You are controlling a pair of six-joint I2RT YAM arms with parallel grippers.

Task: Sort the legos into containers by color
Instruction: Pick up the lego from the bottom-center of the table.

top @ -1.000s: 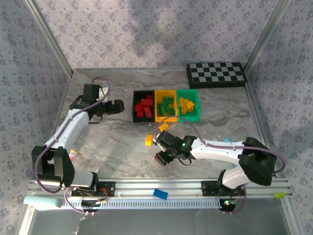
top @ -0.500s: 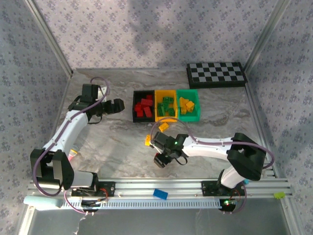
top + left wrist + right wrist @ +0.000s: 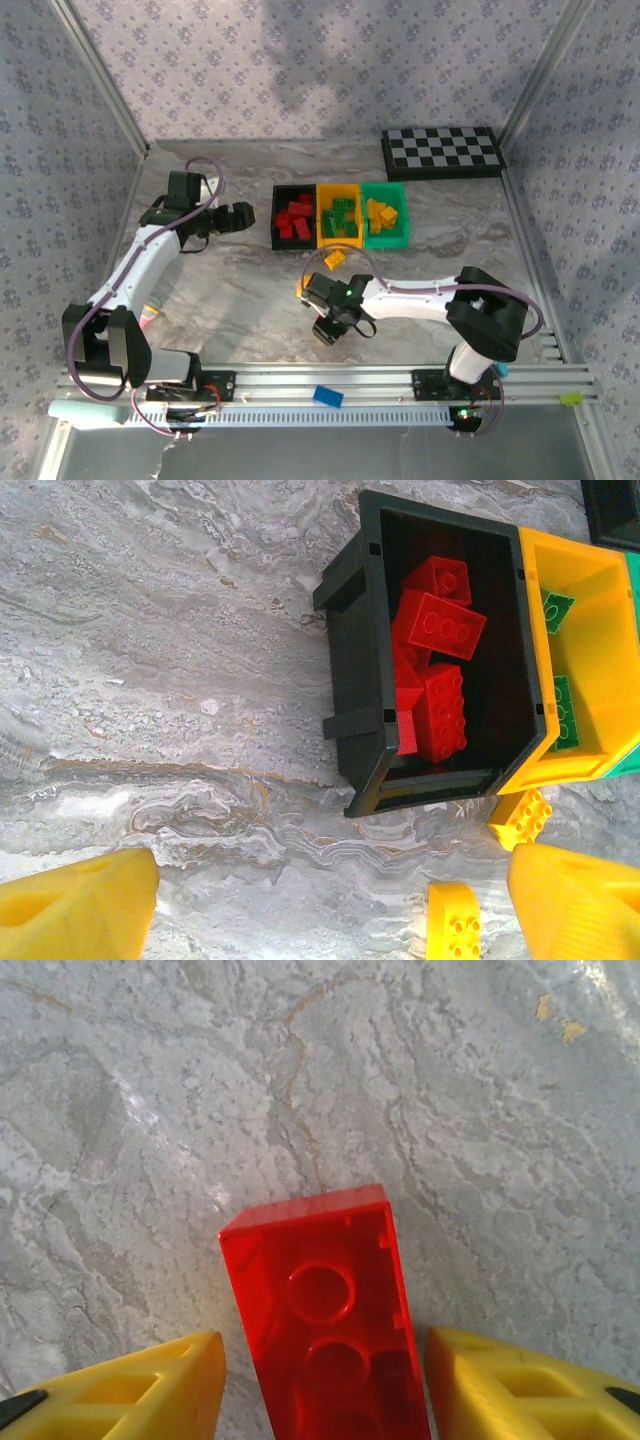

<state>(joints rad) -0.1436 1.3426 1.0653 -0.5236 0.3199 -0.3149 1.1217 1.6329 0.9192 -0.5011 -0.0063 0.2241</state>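
Note:
A red lego [image 3: 320, 1300] lies hollow side up on the marble table, between the yellow fingers of my right gripper [image 3: 325, 1360]. The jaws stand open, with a thin gap on the left side. From above, the right gripper [image 3: 325, 328] is in front of the containers. The black bin [image 3: 277, 215] holds red legos [image 3: 435, 660], the yellow bin [image 3: 339, 188] green ones, and the green bin [image 3: 383, 187] yellow ones. Two loose yellow legos [image 3: 334, 258] [image 3: 303, 290] lie in front of the bins. My left gripper [image 3: 235, 217] hangs open and empty, left of the black bin [image 3: 350, 630].
A black-and-white checkerboard [image 3: 442, 151] lies at the back right. A blue brick [image 3: 327, 396] rests on the front rail between the arm bases. Patterned walls and metal posts close in the table on three sides.
The right gripper has slid slightly left and nearer, its elbow swinging left, staying around the red lego. The left arm has hardly moved.

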